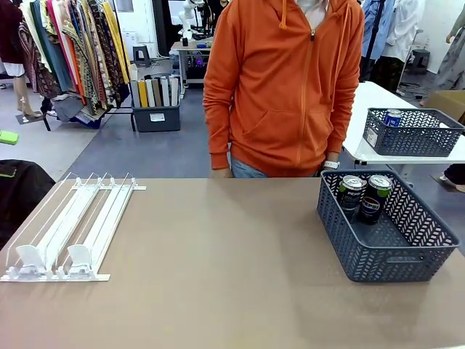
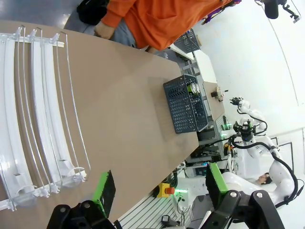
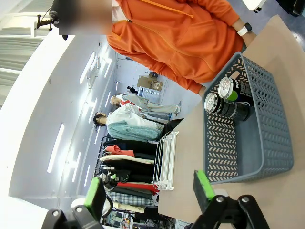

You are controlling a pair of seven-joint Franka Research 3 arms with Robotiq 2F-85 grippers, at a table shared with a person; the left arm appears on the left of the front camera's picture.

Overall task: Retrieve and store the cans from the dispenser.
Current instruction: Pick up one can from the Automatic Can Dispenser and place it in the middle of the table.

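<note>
Cans [image 1: 365, 195] in basket [image 1: 407, 256] — well apart from both open grippers.

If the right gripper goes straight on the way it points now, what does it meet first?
Probably nothing close. In the right wrist view the right gripper has its jaws open on free space above the table edge. The grey basket with two black cans lies beside that line. Depth is unclear.
</note>
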